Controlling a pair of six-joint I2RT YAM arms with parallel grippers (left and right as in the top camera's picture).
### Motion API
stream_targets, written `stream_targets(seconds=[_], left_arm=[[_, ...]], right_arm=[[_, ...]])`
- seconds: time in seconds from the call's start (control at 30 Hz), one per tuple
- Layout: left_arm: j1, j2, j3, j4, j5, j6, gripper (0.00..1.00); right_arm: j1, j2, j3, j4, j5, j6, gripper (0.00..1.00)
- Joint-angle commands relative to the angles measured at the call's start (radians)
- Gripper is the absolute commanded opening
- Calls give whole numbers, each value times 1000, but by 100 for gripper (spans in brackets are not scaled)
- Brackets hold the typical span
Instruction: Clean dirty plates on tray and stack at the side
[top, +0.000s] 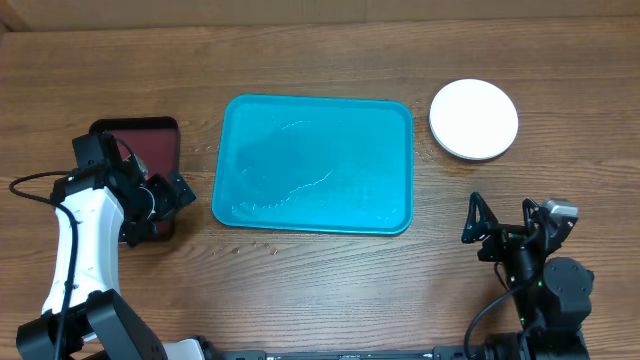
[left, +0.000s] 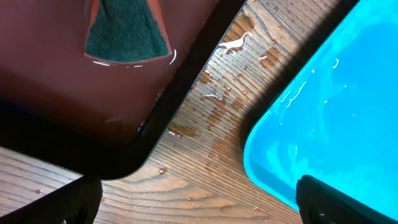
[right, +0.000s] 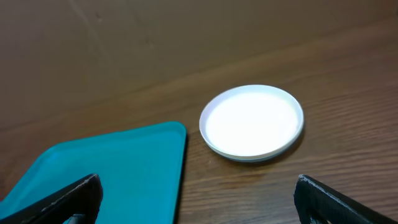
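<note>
One white plate (top: 474, 119) is seen on the table (top: 300, 290), off the turquoise tray (top: 313, 165). It is placed at about two o'clock from the tray's centre, just beside the far right corner and not touching it. Its upper face is shown plain white. In the right wrist view a second rim line is made out under its near edge; whether more plates lie beneath cannot be told.

The turquoise tray is laid flat mid-table, and only streaks and beads of water are seen on it. At nine o'clock from it a dark red tray (top: 150, 135) with a black rim is set. A green sponge (left: 127, 34) is seen lying in it, with a wet sheen around it. Water drops (left: 217, 99) are scattered on the wood between the two trays.

The left gripper (top: 168, 200) is held over the red tray's right edge, jaws spread wide with nothing between them. Its fingers (left: 68, 199) are caught at the lower corners of the left wrist view. The right gripper (top: 485, 222) is found at four o'clock from the turquoise tray, well apart from the plate, likewise spread wide and empty.
</note>
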Motion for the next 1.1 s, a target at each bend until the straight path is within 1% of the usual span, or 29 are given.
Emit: stream_targets(seconds=[0.0, 0.27, 0.57, 0.87, 1.0, 1.07], left_arm=[[0, 5, -1, 0, -4, 8, 100], [0, 5, -1, 0, -4, 8, 100], [0, 5, -1, 0, -4, 8, 100], [0, 5, -1, 0, -4, 8, 100], [0, 5, -1, 0, -4, 8, 100], [0, 5, -1, 0, -4, 8, 99]], right_arm=[[23, -31, -44, 54, -2, -4, 100], [36, -126, -158, 139, -2, 0, 100], [55, -266, -248, 160, 14, 0, 100], [66, -266, -268, 172, 31, -1, 100], [66, -266, -308, 262, 45, -1, 100], [68, -266, -309, 266, 52, -1, 100]])
